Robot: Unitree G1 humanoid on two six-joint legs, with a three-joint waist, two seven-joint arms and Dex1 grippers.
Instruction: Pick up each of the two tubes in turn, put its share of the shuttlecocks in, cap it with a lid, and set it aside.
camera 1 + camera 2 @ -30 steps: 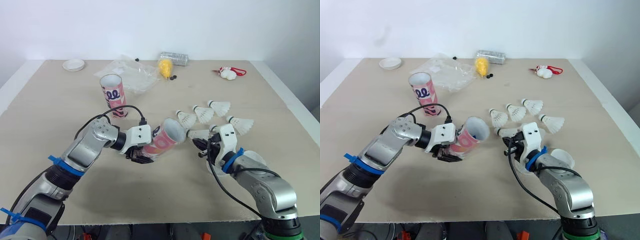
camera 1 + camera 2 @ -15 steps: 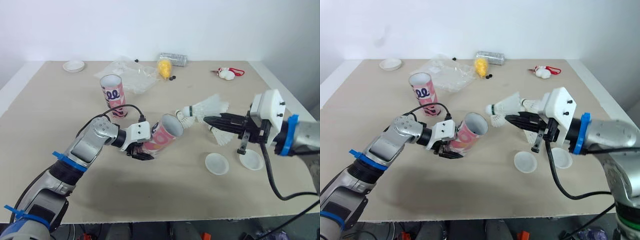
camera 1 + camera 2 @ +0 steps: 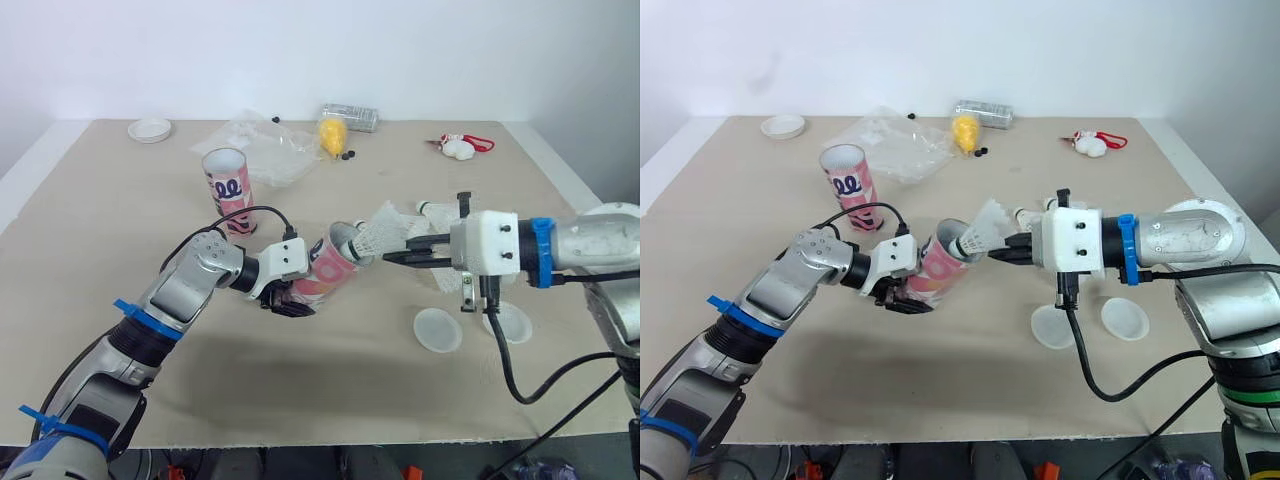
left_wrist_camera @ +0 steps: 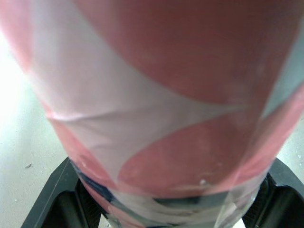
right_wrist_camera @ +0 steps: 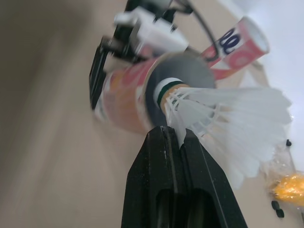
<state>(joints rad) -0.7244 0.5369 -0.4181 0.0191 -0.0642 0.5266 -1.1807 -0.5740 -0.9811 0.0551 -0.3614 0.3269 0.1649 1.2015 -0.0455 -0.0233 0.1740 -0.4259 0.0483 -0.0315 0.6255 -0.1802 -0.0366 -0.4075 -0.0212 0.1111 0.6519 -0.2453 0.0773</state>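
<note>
My left gripper (image 3: 285,298) is shut on a pink tube (image 3: 325,272) and holds it tilted above the table, its open mouth facing right. My right gripper (image 3: 388,257) is shut on a white shuttlecock (image 3: 377,234) by its feathers. The shuttlecock's cork (image 5: 167,90) sits right at the tube's mouth (image 5: 183,71). A second pink tube (image 3: 227,188) stands upright further back on the left. Two white lids (image 3: 438,329) (image 3: 505,322) lie on the table below my right arm. More shuttlecocks (image 3: 437,209) lie behind that arm, partly hidden.
Along the far edge of the table (image 3: 90,230) are a small white dish (image 3: 148,129), a crumpled clear plastic bag (image 3: 255,150), a yellow object (image 3: 331,135), a clear packet (image 3: 350,116) and a red-and-white item (image 3: 458,148).
My right gripper rose from the table with a shuttlecock and carried it left to the tube's mouth. The two lids, partly hidden before, now show in full. The left gripper and tube barely moved.
</note>
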